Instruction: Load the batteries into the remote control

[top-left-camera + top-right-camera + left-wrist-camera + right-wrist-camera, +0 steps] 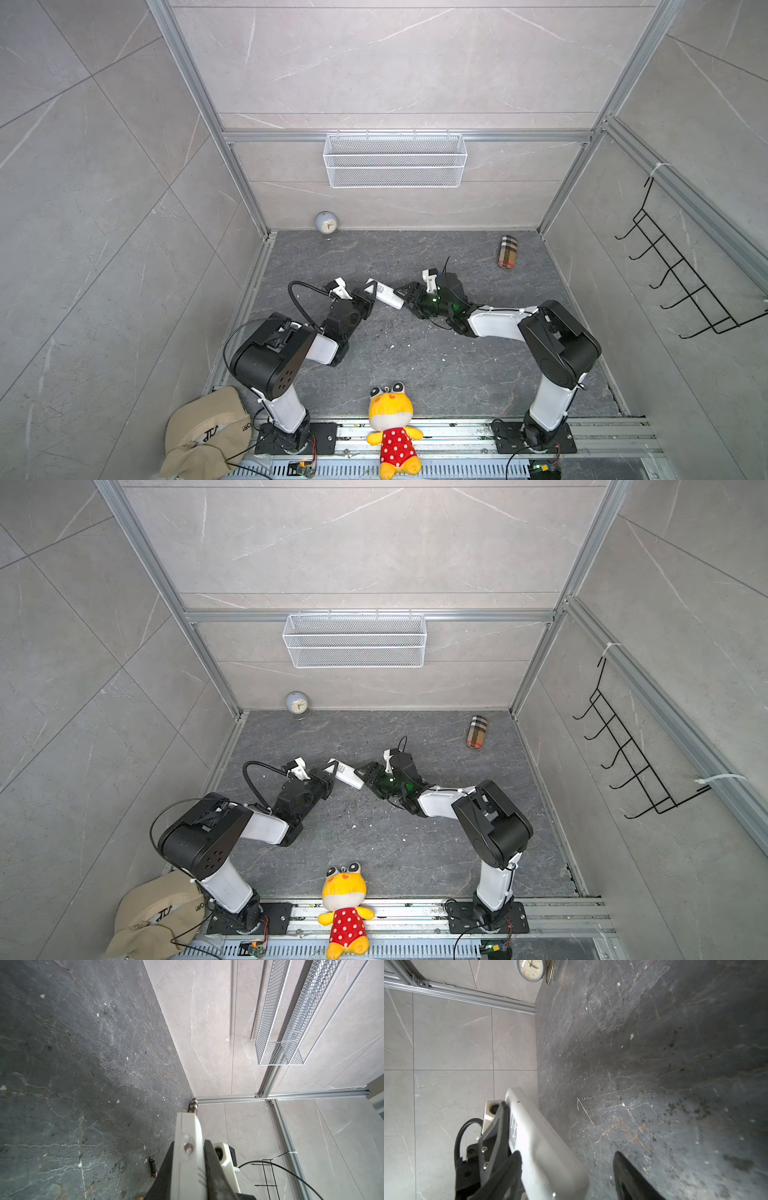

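Our L gripper [189, 1153] clamps the remote [386, 296] btwn both arms, above the table [415, 365]. R gripper [568, 1159] straddles its other end, jaws apart. One battery [152, 1166] lies on the table.

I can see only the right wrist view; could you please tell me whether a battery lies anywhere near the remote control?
Observer: Yes, one battery lies flat on the table, near the right gripper.
Operator: Thank you. How does the left gripper hold the remote control?
Observer: It is shut on one end, with both fingers pressed against the remote's sides.
Operator: Besides the clock, is anything else on the far side?
Observer: A plaid pouch lies near the far right corner, clear of both arms.
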Available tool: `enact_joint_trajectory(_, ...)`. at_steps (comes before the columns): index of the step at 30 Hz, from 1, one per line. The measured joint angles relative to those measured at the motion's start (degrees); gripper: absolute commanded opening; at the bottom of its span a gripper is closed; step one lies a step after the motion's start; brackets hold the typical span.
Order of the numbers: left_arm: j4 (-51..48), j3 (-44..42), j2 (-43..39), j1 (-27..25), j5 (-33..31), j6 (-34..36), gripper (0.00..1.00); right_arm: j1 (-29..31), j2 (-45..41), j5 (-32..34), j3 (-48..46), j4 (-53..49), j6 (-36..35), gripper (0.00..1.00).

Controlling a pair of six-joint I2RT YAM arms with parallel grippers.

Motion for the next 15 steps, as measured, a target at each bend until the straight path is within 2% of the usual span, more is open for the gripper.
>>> enact_joint_trajectory(6, 1.99, 0.61, 5.49, 0.0, -2.32, -0.98, 0.01, 0.09, 4.35, -0.2, 0.7, 3.72, 2.58, 0.62)
enact_joint_trajectory(15, 3.45, 2.6, 10.73, 0.0, -4.63, -1.25, 0.0, 0.09, 8.37, -0.2, 3.74, 2.27, 2.08, 0.63)
